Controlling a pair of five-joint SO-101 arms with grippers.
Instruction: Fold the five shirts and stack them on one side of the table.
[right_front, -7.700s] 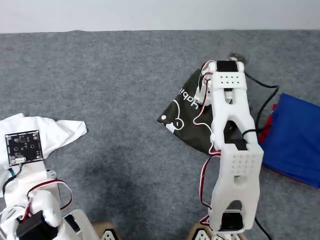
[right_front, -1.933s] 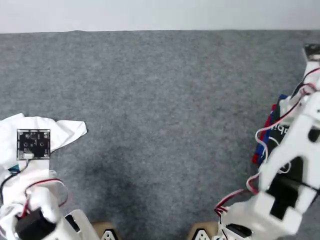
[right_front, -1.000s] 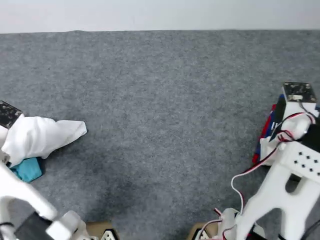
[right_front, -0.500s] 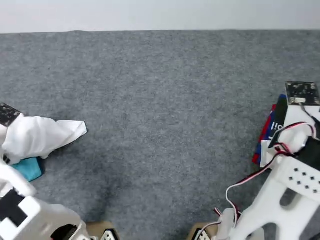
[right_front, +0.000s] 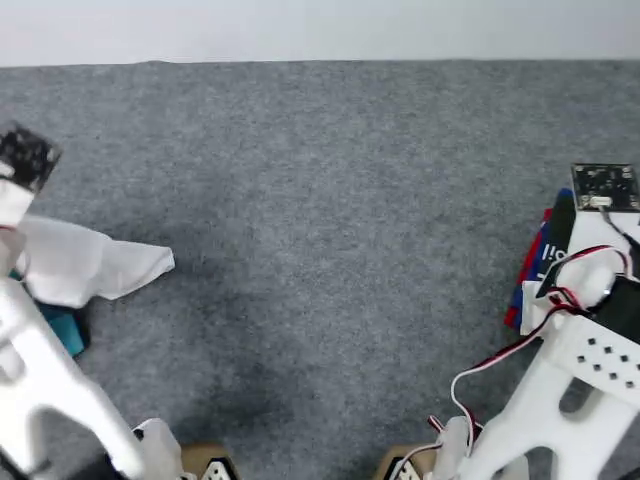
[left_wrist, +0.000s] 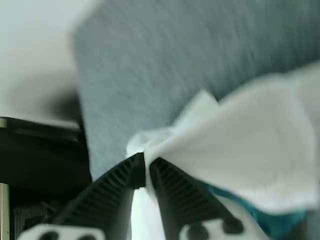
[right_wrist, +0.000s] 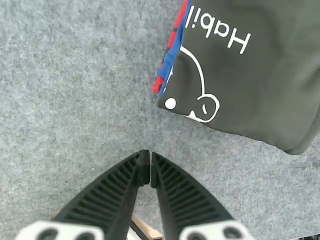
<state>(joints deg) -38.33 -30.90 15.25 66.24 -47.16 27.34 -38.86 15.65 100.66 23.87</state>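
Shirts: white shirt (right_front: 95, 268) pinched at the left, stack (right_front: 530, 268) at the right

You are working on a table (right_front: 330, 200) covered in grey carpet, with a pale wall (right_front: 320, 30) along its far edge. The whole middle of the carpet lies bare from the near edge to the far one, so you have wide room between the two arms.

At the left edge the white shirt sits crumpled, one loose flap spread toward the middle. A teal shirt (right_front: 68, 328) peeks out from under it on the near side. Your left gripper (left_wrist: 146, 167) is clenched on a fold of the white shirt, with cloth running between the two black fingers.

At the right edge the stack lies partly under the right arm. A dark shirt (right_wrist: 250, 75) with white print is on top, flat and smooth. Under it, thin edges of a blue shirt (right_wrist: 170, 56) and a red shirt (right_wrist: 158, 82) stick out on the side toward the middle. Your right gripper (right_wrist: 146, 169) is clenched on nothing, over bare carpet just beside the stack's corner.
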